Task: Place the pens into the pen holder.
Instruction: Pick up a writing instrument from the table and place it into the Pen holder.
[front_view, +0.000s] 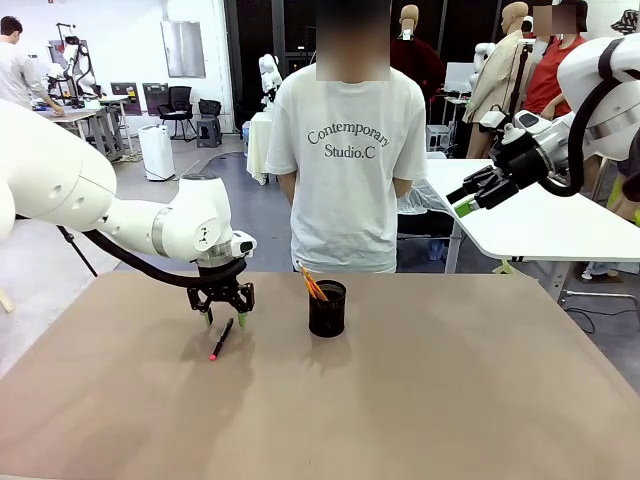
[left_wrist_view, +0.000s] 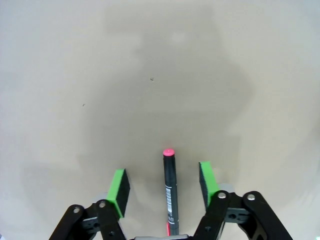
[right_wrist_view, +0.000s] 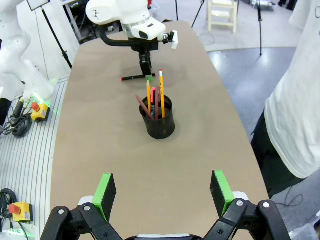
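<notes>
The left gripper (front_view: 224, 312) points straight down, low over the table, fingers parted. The right gripper (front_view: 468, 203) hangs raised and slanted, jaws spread wide.

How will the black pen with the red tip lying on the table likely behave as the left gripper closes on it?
The thin black pen with the red tip looks stiff and light. Its round barrel may roll if a green pad touches first. It lies between the left gripper's open jaws, slightly off-centre, so it may shift sideways.
</notes>
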